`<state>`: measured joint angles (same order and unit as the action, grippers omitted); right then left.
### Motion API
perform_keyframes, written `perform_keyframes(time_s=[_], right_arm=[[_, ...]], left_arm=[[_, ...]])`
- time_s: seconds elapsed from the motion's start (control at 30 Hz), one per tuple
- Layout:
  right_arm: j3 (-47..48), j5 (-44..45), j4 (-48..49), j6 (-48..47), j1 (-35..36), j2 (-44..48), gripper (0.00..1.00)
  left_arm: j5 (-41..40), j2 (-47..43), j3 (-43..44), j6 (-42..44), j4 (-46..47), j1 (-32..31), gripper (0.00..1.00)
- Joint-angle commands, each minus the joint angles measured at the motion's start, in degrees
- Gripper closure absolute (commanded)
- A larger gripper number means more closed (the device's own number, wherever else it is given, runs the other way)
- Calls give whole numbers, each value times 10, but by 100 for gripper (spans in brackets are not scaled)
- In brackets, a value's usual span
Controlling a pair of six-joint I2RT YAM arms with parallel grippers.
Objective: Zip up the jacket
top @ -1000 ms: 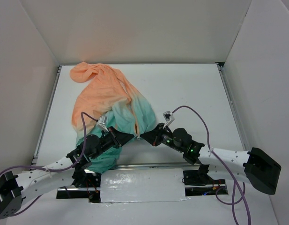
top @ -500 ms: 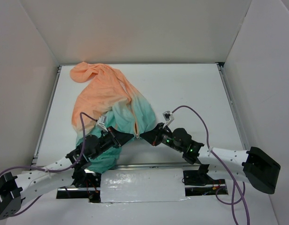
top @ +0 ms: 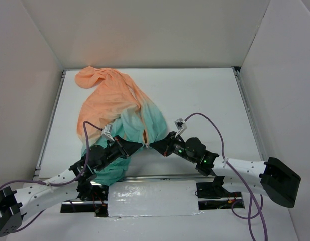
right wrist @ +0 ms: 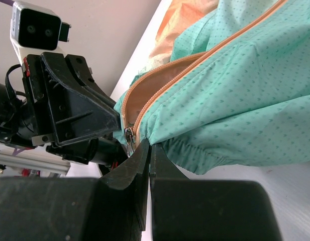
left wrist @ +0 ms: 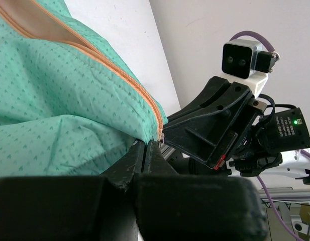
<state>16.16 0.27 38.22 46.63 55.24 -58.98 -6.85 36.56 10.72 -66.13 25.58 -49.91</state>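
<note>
The jacket [top: 114, 108] lies on the table's left half, peach-orange at the far end and teal at the near hem, with its orange zipper [top: 145, 131] running toward me. My left gripper [top: 140, 146] is shut on the teal hem to the left of the zipper's lower end; the left wrist view shows the jaws pinching the hem [left wrist: 146, 143]. My right gripper [top: 152, 146] is shut on the hem to the right of the zipper; the right wrist view shows its jaws on the hem [right wrist: 149, 145] beside the metal zipper pull [right wrist: 128, 136]. The two grippers almost touch.
White walls enclose the table on three sides. A metal rail [top: 160, 177] and a white foil-covered block [top: 152, 198] sit at the near edge between the arm bases. Cables loop off both wrists.
Both grippers have barely moved at the zipper's lower end. The jacket has hardly moved.
</note>
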Motion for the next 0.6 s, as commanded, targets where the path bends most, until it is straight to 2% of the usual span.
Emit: perform_keyframes(time_s=[0.0,0.57], right_arm=[[-4,0,39,-7,-2,13,100],[8,2,34,-7,-2,3,100]], left_arm=[[-10,-1,20,8,26,2,100],[10,20,21,6,43,2,100]])
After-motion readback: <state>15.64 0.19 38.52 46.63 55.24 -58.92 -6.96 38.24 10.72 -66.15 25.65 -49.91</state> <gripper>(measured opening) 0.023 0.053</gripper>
